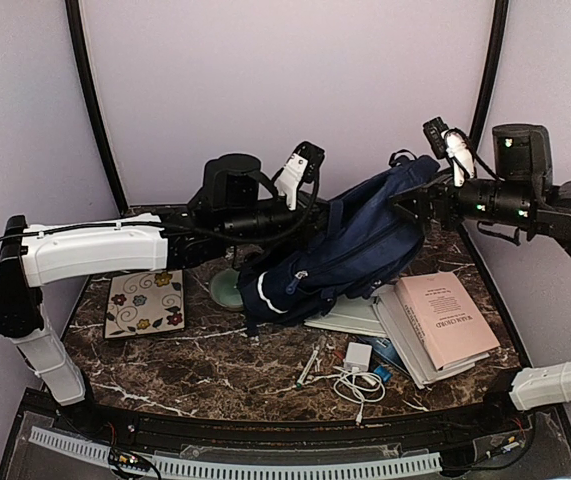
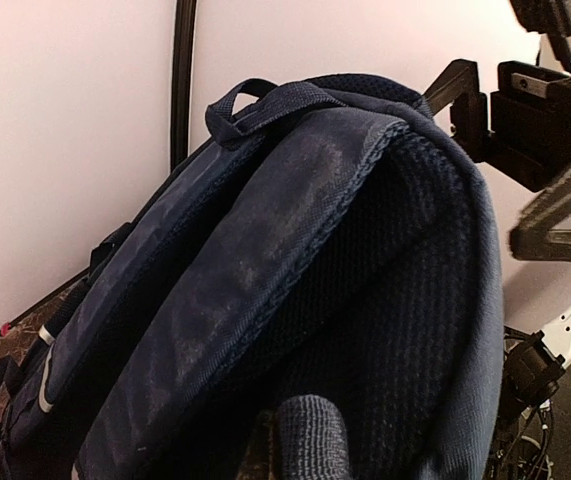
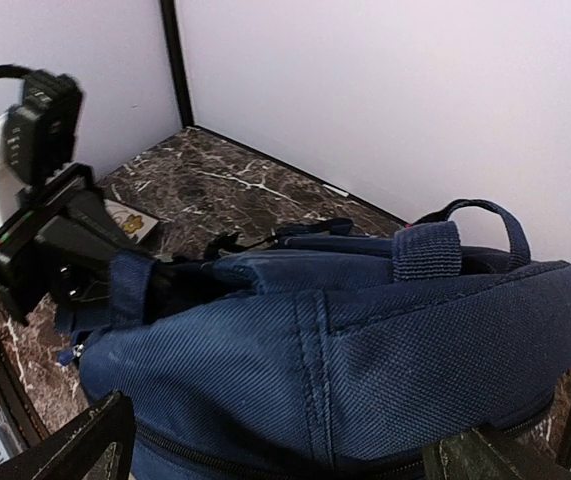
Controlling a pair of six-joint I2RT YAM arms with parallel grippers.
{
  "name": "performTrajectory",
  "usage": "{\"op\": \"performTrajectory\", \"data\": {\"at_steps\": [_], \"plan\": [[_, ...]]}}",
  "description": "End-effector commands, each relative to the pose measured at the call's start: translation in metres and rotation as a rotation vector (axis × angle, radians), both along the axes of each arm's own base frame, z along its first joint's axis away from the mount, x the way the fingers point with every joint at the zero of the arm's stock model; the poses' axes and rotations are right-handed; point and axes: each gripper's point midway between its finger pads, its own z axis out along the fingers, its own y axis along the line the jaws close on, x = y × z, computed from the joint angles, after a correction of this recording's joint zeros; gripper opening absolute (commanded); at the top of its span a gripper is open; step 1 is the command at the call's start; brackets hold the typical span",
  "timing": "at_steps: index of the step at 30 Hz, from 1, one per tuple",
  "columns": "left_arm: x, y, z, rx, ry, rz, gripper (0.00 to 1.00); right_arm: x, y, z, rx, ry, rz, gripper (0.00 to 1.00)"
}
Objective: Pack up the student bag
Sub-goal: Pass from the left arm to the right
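The student bag [image 1: 350, 250], navy with a white stripe, hangs tilted over the middle of the table, its top toward the right. My left gripper [image 1: 315, 215] is shut on a woven strap [image 2: 310, 435] at the bag's back panel [image 2: 265, 250]; its own fingers are hidden by fabric. My right gripper [image 1: 412, 200] stands open at the bag's top end. Its two fingers [image 3: 95, 440] reach for the bag's edge just below the carry handle [image 3: 427, 250]. The bag's opening is not in view.
A pink book [image 1: 447, 318] lies on a stack at the right, with pale notebooks [image 1: 350, 315] beside it. In front are a white charger with cable [image 1: 358, 360] and a pen [image 1: 310, 365]. A floral card [image 1: 145, 303] and a green disc [image 1: 227, 290] lie at the left.
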Motion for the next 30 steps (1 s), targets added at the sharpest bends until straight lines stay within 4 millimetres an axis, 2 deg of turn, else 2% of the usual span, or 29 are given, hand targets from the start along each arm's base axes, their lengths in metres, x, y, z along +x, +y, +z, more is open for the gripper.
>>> {"op": "performTrajectory", "data": {"at_steps": [1, 5, 10, 17, 22, 24, 25, 26, 27, 28, 30], "plan": [[0.000, 0.003, 0.045, -0.115, -0.049, -0.003, 0.00, 0.026, -0.012, 0.011, 0.107, 0.035, -0.182, 1.00], [-0.003, 0.002, 0.044, -0.113, -0.049, -0.018, 0.00, 0.037, 0.004, 0.008, 0.226, 0.093, -0.176, 1.00], [-0.015, -0.007, 0.035, -0.108, -0.042, -0.095, 0.00, 0.049, 0.020, 0.016, 0.373, 0.129, -0.172, 1.00], [-0.025, -0.027, 0.014, -0.080, -0.006, -0.164, 0.00, 0.062, 0.042, 0.022, 0.434, 0.152, -0.133, 1.00], [-0.026, -0.031, 0.008, -0.056, -0.009, -0.178, 0.00, 0.073, 0.043, 0.007, 0.421, 0.168, -0.177, 0.93], [-0.026, -0.031, 0.009, -0.052, -0.016, -0.177, 0.00, 0.079, 0.037, -0.002, 0.382, 0.156, -0.222, 0.80], [-0.025, -0.030, 0.009, -0.049, -0.019, -0.172, 0.00, 0.083, 0.031, -0.007, 0.359, 0.146, -0.260, 0.66], [-0.026, -0.029, 0.010, -0.046, -0.023, -0.169, 0.00, 0.086, 0.025, -0.011, 0.339, 0.137, -0.297, 0.40], [-0.026, -0.027, 0.012, -0.042, -0.030, -0.165, 0.00, 0.088, 0.019, -0.013, 0.326, 0.125, -0.327, 0.18], [-0.026, -0.025, 0.013, -0.036, -0.038, -0.160, 0.00, 0.089, 0.015, -0.012, 0.326, 0.113, -0.348, 0.01], [-0.027, -0.020, 0.015, -0.009, -0.048, -0.157, 0.00, 0.088, 0.004, -0.008, 0.337, 0.078, -0.386, 0.00]]}}
